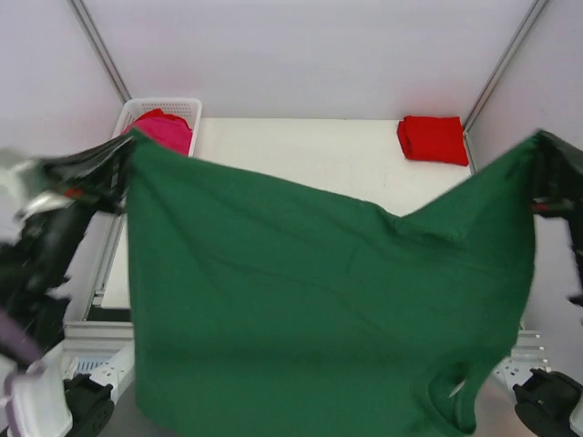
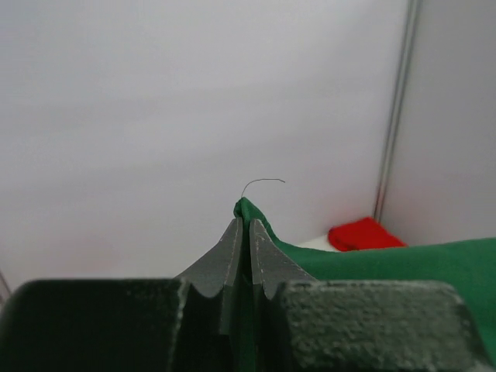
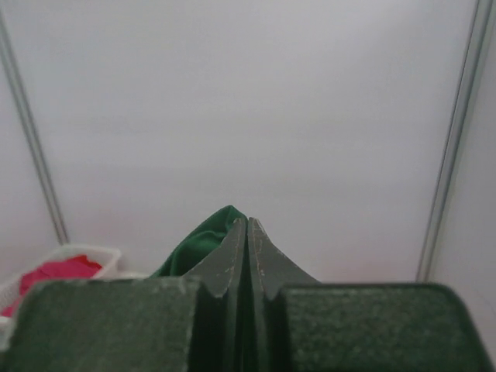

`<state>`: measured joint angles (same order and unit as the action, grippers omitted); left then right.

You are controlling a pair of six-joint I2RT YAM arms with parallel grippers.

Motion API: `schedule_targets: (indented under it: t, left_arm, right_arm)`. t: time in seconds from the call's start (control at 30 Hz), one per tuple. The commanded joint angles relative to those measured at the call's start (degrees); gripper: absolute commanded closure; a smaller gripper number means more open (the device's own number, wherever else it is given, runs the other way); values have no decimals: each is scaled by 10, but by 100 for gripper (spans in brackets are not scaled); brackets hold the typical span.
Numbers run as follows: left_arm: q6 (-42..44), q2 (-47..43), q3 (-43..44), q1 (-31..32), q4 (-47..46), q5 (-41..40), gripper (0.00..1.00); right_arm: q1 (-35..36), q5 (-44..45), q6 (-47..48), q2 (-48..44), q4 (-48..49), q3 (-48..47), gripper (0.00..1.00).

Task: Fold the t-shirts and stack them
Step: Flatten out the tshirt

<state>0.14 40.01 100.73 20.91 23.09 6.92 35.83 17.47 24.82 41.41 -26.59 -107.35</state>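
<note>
Above table [image 1: 301, 150], L hand [image 2: 242, 222] & R hand [image 3: 246, 222] each pinch green t-shirt [image 1: 301, 309], prob. corners

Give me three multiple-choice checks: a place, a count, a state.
1. Where on the table is the red shirt? A near left B far right C centre
2. How many shirts are in view? A one B two C three
3. The green shirt is: A folded flat B held up by the left end effector and right end effector C bunched on the table
Key: B, it lies at the far right edge; C, green, red, plus a pink shirt in the basket; B, both wrist views show them clamping green cloth.
</note>
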Motion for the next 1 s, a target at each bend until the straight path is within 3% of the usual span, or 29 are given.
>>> schedule_targets:
  t: [0.0,0.43,0.73,0.97]
  left_arm:
    - [50,88,-121,-3,-94,-62,100]
    - [16,154,-514,-3,-322,-185,100]
    - [37,251,-541,-3,-392,-246,100]
    - [82,357,-485,-9,-439,-245,100]
  right_arm:
    - [11,113,64,70,91,107,99]
    - [-57,114,-88,97,184,428,99]
    - [-107,122,-108,168,224,454,99]
    - [-179,110,-107,251,263,431,99]
